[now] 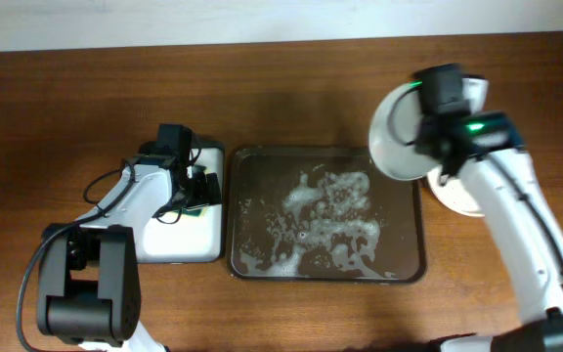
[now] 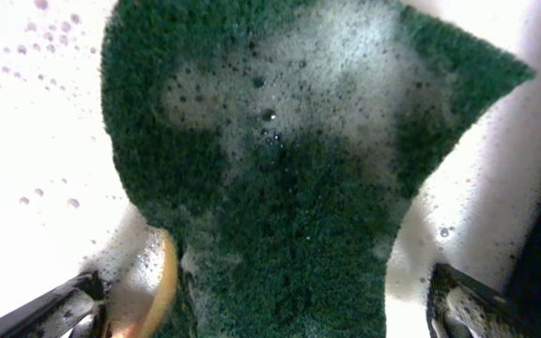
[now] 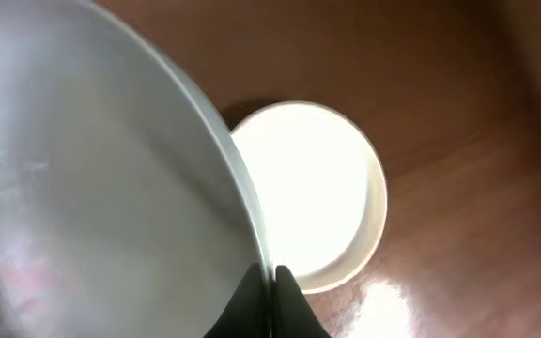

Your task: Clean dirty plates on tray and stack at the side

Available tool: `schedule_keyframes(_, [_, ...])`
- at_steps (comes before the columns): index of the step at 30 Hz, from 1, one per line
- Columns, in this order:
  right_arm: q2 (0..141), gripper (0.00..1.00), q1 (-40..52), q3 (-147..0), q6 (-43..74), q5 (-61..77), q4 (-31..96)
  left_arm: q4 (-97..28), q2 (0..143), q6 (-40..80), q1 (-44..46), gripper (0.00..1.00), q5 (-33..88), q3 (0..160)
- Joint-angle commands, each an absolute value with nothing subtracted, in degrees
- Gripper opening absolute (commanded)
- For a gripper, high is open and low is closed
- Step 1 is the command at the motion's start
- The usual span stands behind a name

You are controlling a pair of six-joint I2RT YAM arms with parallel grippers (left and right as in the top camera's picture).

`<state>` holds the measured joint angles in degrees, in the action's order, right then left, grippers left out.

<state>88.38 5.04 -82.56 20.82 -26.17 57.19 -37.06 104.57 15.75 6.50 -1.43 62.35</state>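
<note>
The dark brown tray (image 1: 413, 264) lies in the middle of the table with white foam and water on its base. No plate shows on it. My right gripper (image 1: 428, 145) (image 3: 272, 282) is shut on the rim of a pale plate (image 1: 397, 132) (image 3: 92, 188), held tilted above the tray's far right corner. A white plate (image 1: 457, 200) (image 3: 308, 188) rests on the table right of the tray, under the held plate's edge. My left gripper (image 1: 201, 191) (image 2: 270, 305) is open, its fingers on either side of a soapy green sponge (image 2: 280, 188).
The sponge (image 1: 195, 207) lies in a smaller white-inside tray (image 1: 179, 244) left of the brown tray. Black cables run from the left arm across that tray. Bare wooden table (image 1: 66, 117) surrounds everything.
</note>
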Motion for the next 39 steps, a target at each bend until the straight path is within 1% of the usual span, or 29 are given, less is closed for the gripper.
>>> schedule_keyframes(1, [90.0,0.04,-8.6,-82.9,23.0,-8.2,57.2,-36.9,104.9,15.1,6.2,1.0,-0.8,61.9])
schedule_keyframes(4, [92.4,0.04,-17.1,-81.9,23.0,-3.5,57.4,-36.9,104.9,15.1,6.2,1.0,-0.8,61.9])
schedule_keyframes(7, [96.2,0.04,-23.1,-81.2,23.0,-0.5,57.1,-36.9,104.9,15.1,6.2,1.0,-0.8,61.9])
schedule_keyframes(11, [100.1,0.04,-27.2,-81.2,23.0,0.1,57.2,-36.9,104.9,15.1,6.2,1.0,-0.8,61.9])
schedule_keyframes(17, [102.7,0.06,-28.2,-81.1,23.0,0.2,57.3,-36.9,104.9,15.1,6.2,1.0,-0.8,61.9])
schedule_keyframes(19, [102.7,0.16,-28.2,-81.2,23.0,0.3,57.2,-36.9,104.9,15.1,6.2,1.0,-0.8,61.9])
schedule_keyframes(21, [102.7,0.38,-28.2,-81.2,23.0,0.3,57.2,-36.9,104.9,15.1,6.2,1.0,-0.8,61.9])
schedule_keyframes(22, [102.7,0.44,-28.1,-81.2,23.0,0.5,57.3,-36.9,104.9,15.1,6.2,1.0,-0.8,61.9])
schedule_keyframes(27, [102.7,0.54,-28.1,-81.1,22.7,3.5,58.5,-36.9,104.9,15.1,6.2,1.0,-0.8,61.9])
schedule_keyframes(28, [102.7,0.55,-27.9,-81.1,20.9,7.0,58.7,-36.9,104.9,15.1,6.2,1.0,-0.8,61.9])
schedule_keyframes(30, [102.7,0.58,-26.6,-81.1,13.7,17.6,58.5,-36.5,104.9,15.1,6.2,1.0,-0.8,61.9])
schedule_keyframes(31, [102.7,0.61,-25.5,-81.2,10.6,20.7,58.7,-36.0,104.9,15.1,6.2,1.0,-0.8,62.2])
schedule_keyframes(33, [102.7,0.67,-23.0,-81.2,8.0,21.4,59.5,-35.8,104.8,15.1,6.2,0.99,-0.8,63.1])
schedule_keyframes(35, [102.7,0.71,-19.8,-81.2,5.4,20.9,60.2,-36.0,104.4,15.1,6.2,0.99,-0.8,64.7])
schedule_keyframes(39, [102.7,0.8,-10.8,-81.2,1.8,18.1,61.1,-37.7,102.1,14.5,6.2,0.99,-0.8,69.3])
